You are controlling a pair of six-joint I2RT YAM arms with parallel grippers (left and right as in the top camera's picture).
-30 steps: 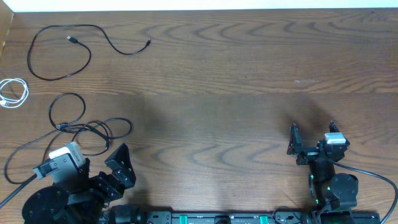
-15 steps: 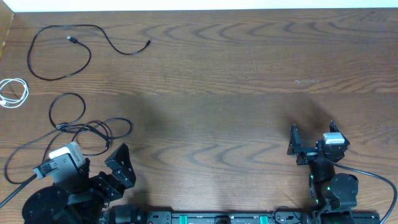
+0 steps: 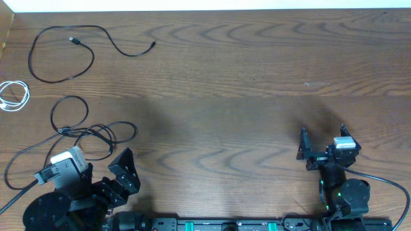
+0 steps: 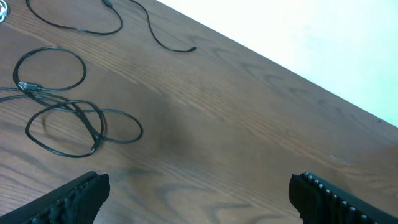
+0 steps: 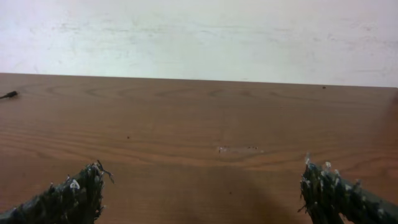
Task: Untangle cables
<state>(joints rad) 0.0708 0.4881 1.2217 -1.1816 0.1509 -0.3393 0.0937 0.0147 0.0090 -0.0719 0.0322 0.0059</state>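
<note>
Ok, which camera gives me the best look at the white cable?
Overhead: the white cable shows coiled at the frame's left edge, nearly whole. Left wrist catches only a sliver in its top-left corner; right wrist shows none.

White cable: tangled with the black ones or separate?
Separate. The white cable lies coiled alone at the table's left edge, touching neither the upper black cable nor the lower black cable.

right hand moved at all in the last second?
No. In the overhead view the right hand sits in the same spot below the pale scuff on the table, jaws open.
</note>
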